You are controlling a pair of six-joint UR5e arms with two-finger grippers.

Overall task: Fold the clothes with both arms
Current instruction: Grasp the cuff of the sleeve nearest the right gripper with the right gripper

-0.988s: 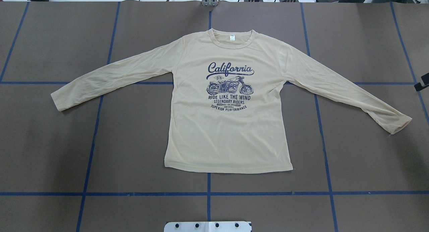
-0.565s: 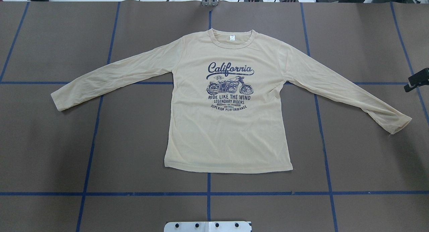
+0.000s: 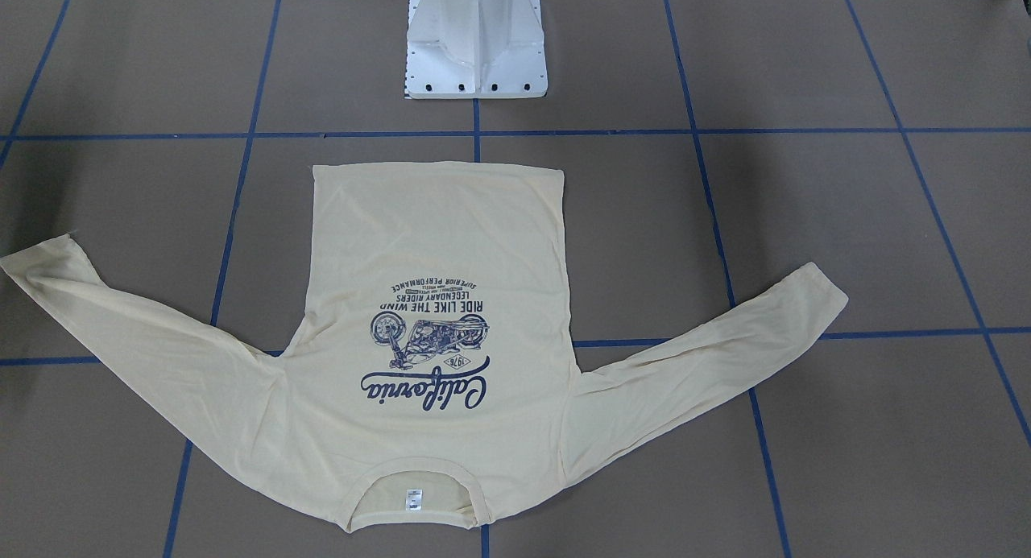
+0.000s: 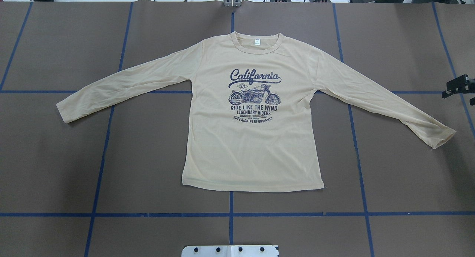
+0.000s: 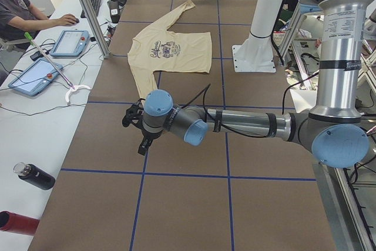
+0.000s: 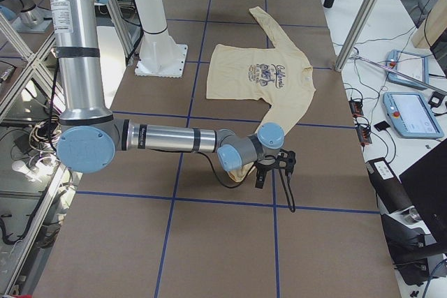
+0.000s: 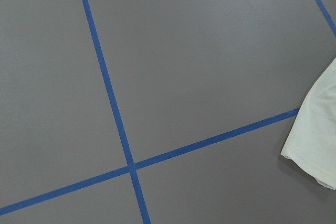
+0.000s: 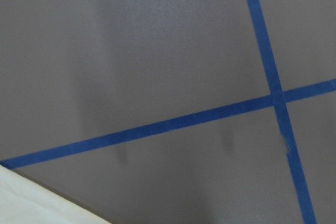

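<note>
Overhead exterior view: shirt (image 4: pixel 252 145) lies flat on the table (image 4: pixel 74 168), print up, hem (image 4: pixel 252 188) nearest the robot, sleeves (image 4: pixel 130 82) spread, collar (image 4: pixel 256 49) far, so imo folding hasn't started, this is just the approach. The right gripper (image 4: pixel 457 88) hovers near its cuff (image 4: pixel 441 136), left gripper (image 5: pixel 136 129) hangs near the other cuff (image 4: pixel 65 112); neither holds cloth, both are wide open. Next up each has to drop onto its cuff and pinch the thin fabric cleanly.
</note>
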